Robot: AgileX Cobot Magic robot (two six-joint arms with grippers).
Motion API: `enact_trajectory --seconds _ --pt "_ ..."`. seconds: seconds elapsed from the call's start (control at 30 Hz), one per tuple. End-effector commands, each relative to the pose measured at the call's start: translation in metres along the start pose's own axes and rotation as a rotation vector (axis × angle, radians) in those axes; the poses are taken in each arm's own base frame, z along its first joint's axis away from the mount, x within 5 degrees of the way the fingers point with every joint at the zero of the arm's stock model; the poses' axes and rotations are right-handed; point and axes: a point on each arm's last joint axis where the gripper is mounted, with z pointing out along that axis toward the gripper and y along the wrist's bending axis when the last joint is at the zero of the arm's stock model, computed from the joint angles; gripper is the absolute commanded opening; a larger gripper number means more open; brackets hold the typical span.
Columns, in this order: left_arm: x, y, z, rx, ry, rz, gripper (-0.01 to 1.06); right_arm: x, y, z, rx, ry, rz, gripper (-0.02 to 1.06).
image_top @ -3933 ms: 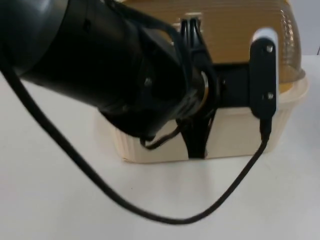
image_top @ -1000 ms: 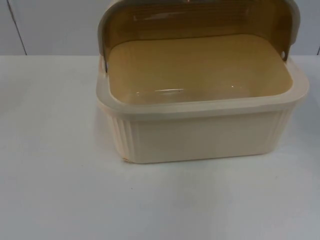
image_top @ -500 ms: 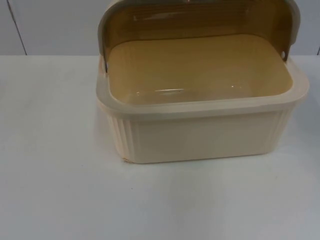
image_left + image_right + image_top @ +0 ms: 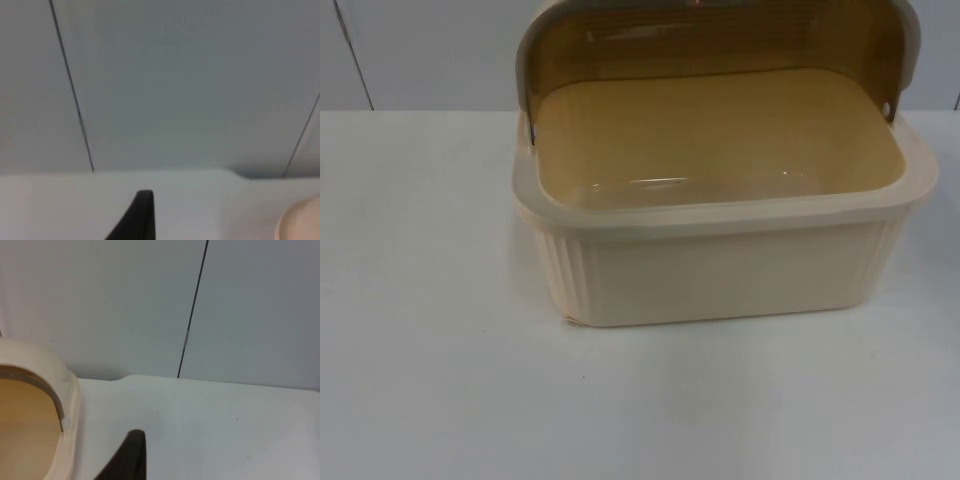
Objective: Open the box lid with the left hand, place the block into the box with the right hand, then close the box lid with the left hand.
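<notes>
White table [image 4: 430,400], box [image 4: 720,270] sitting against the grey wall [image 4: 430,50], lid [image 4: 720,35] now swung up, left arm gone. No block inside; either gripper's jaws, can't tell.

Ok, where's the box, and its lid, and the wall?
box [image 4: 720,270], top view, ribbed front wall
lid [image 4: 720,45], top view, amber inside of the raised lid
wall [image 4: 430,55], top view, grey panel behind the table
</notes>
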Motion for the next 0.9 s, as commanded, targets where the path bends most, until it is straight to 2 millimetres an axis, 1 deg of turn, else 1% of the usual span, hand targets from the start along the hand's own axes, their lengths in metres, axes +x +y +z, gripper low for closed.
enact_trajectory --seconds 0.0,0.07,0.13,0.17,0.2,0.27,0.3,0.37,0.4,0.47,0.5,0.53,0.57,0.67,0.77,0.8,0.83,0.87 --pt "-0.010 -0.001 -0.010 0.011 -0.082 0.006 1.04 -0.003 -0.001 -0.002 0.001 -0.011 0.002 1.05" --pt "-0.016 0.000 -0.021 0.008 -0.111 0.022 1.04 -0.002 -0.001 -0.002 0.003 0.000 0.002 1.05" --pt "-0.013 0.002 -0.031 -0.014 -0.050 0.025 1.04 0.000 -0.001 -0.002 0.005 0.021 0.002 1.05" --pt "-0.013 0.002 -0.031 -0.014 -0.050 0.025 1.04 0.000 -0.001 -0.002 0.005 0.021 0.002 1.05" --pt "-0.006 0.004 -0.036 -0.036 0.031 0.025 1.04 0.002 -0.001 -0.002 0.003 0.034 0.006 1.05" --pt "-0.001 0.006 -0.039 -0.048 0.090 0.060 1.04 0.002 0.000 -0.002 -0.005 0.040 0.017 1.05" --pt "0.000 0.005 -0.042 -0.042 0.110 0.080 1.04 0.002 0.001 -0.002 -0.010 0.042 0.024 1.05" --pt "-0.001 -0.001 -0.048 0.029 0.100 0.064 1.04 0.002 0.002 -0.001 -0.022 0.047 0.042 1.05" --pt "-0.001 -0.001 -0.048 0.029 0.100 0.064 1.04 0.002 0.002 -0.001 -0.022 0.047 0.042 1.05" --pt "-0.003 -0.008 -0.052 0.104 0.082 0.070 1.04 0.004 0.002 0.001 -0.025 0.067 0.046 1.05" --pt "-0.004 -0.008 -0.052 0.108 0.069 0.041 1.04 0.004 0.002 0.001 -0.025 0.067 0.050 1.05" --pt "-0.004 -0.007 -0.052 0.099 0.065 0.011 1.04 0.004 0.003 0.003 -0.025 0.073 0.056 1.05" --pt "-0.004 -0.002 -0.051 0.062 0.068 -0.002 1.04 0.004 0.003 0.003 -0.025 0.074 0.056 1.05" --pt "-0.004 0.003 -0.051 0.030 0.073 -0.019 1.04 0.005 0.003 0.007 -0.026 0.085 0.059 1.05" --pt "-0.005 0.014 -0.051 -0.030 0.063 -0.055 1.04 0.006 0.006 0.020 -0.029 0.115 0.059 1.05" --pt "-0.005 0.016 -0.051 -0.038 0.062 -0.055 1.04 0.005 0.007 0.026 -0.032 0.111 0.061 1.05" --pt "-0.005 0.016 -0.051 -0.038 0.062 -0.055 1.04 0.005 0.007 0.026 -0.032 0.111 0.061 1.05" --pt "-0.005 0.017 -0.051 -0.043 0.062 -0.050 1.04 0.004 0.008 0.034 -0.036 0.107 0.074 1.05"
